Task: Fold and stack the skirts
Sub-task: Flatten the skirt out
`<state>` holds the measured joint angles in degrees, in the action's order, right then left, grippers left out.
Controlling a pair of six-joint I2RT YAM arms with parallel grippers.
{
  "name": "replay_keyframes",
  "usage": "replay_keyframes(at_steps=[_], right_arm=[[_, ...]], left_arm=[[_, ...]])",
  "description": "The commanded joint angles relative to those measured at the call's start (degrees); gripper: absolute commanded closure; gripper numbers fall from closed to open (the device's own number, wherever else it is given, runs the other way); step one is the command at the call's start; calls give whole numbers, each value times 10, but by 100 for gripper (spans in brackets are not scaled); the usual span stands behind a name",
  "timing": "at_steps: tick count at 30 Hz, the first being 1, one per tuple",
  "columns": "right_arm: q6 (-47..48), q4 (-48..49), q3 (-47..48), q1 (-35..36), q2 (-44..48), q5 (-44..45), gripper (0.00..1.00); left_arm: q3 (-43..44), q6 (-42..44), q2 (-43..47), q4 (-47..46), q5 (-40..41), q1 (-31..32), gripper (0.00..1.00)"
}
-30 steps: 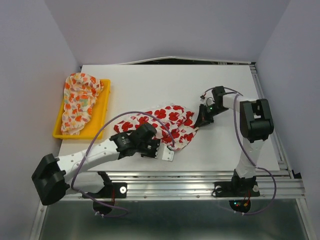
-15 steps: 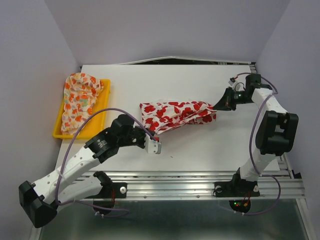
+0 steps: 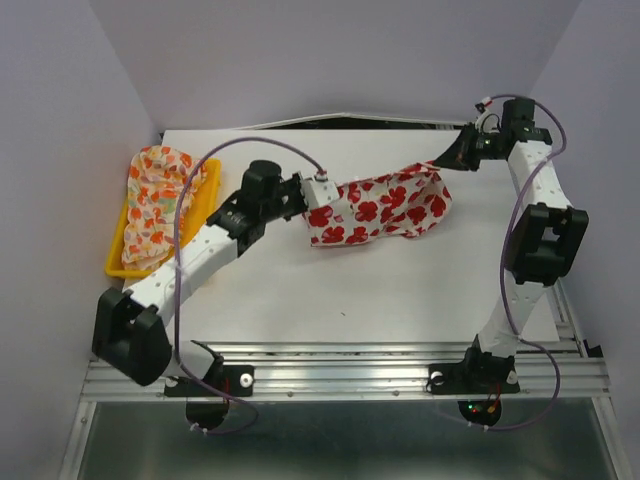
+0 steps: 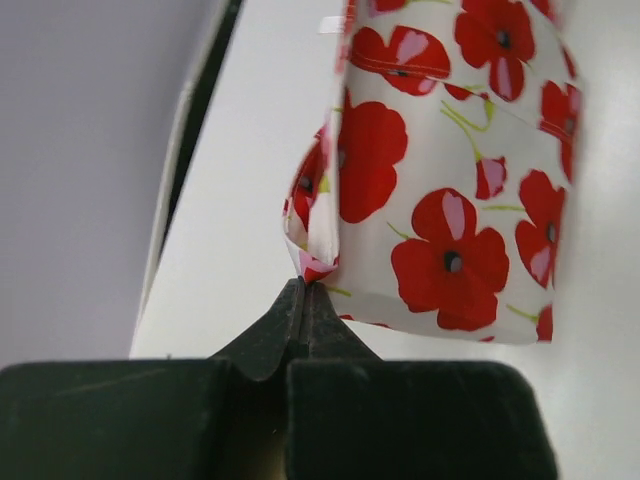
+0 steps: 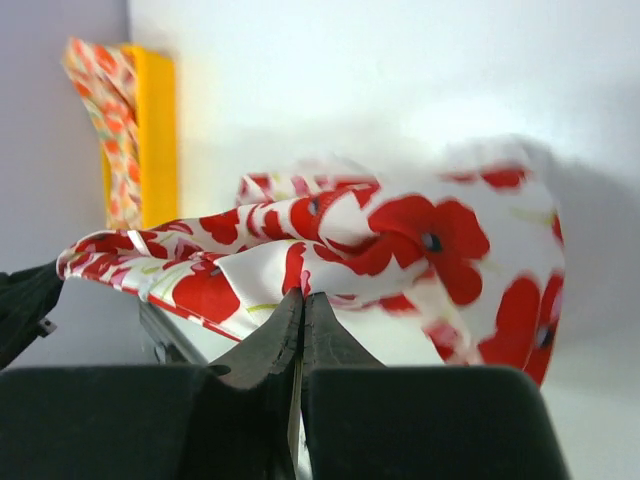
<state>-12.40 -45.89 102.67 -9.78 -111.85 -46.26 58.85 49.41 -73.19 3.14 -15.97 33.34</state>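
At the far left, the cream skirt with orange, red and green print (image 3: 160,200) lies crumpled in the yellow tray (image 3: 207,215). The left gripper (image 3: 322,187) is clenched on the left corner of the white skirt with red flowers (image 3: 385,207), which is stretched out over the middle of the table (image 3: 350,290). The right gripper (image 3: 458,155) pinches the skirt's opposite end, the cloth fanning out just beyond its closed fingertips.

1. No legible text, label, brand, number or sign in any of the three views.
2. Only printed flowers, no lettering, on the red-flowered skirt (image 3: 380,208) and on the cream skirt (image 3: 158,205) in the yellow tray (image 3: 206,205).
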Motion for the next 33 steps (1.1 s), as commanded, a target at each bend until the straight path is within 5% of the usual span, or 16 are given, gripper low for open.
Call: replay_keyframes(at_steps=[1,6,11,14,17,22,23,24,26,27,28,33], right_arm=[[-63,107,200,-16,-89,26,99],[-90,197,239,-16,-86,31,99],[-108,302,293,-16,-66,47,99],[-119,324,279,-16,-53,11,99],[-31,258,204,-5,-29,-20,99],[206,157,-89,13,65,5,97],[241,117,-127,20,76,19,89],[310,89,-186,20,90,23,51],[351,7,-233,20,103,38,21],[364,-10,-253,20,113,49,8],[372,-22,-286,20,138,74,0],[397,-32,-307,20,215,122,0]], left_arm=[[162,-48,-91,-104,31,-97,100],[346,-71,-195,-191,55,-145,100],[368,-42,-190,-269,30,-173,100],[292,-17,-155,-290,5,-177,100],[155,37,-63,-265,-71,-177,100],[-112,131,54,-160,-99,-116,93],[-148,136,101,-147,-99,-100,81],[-207,147,130,-108,-101,-66,76],[-247,139,190,-63,-109,-32,53],[-261,122,254,-44,-119,-17,17],[-271,103,279,-1,-121,6,14],[-219,19,304,121,-115,24,17]])
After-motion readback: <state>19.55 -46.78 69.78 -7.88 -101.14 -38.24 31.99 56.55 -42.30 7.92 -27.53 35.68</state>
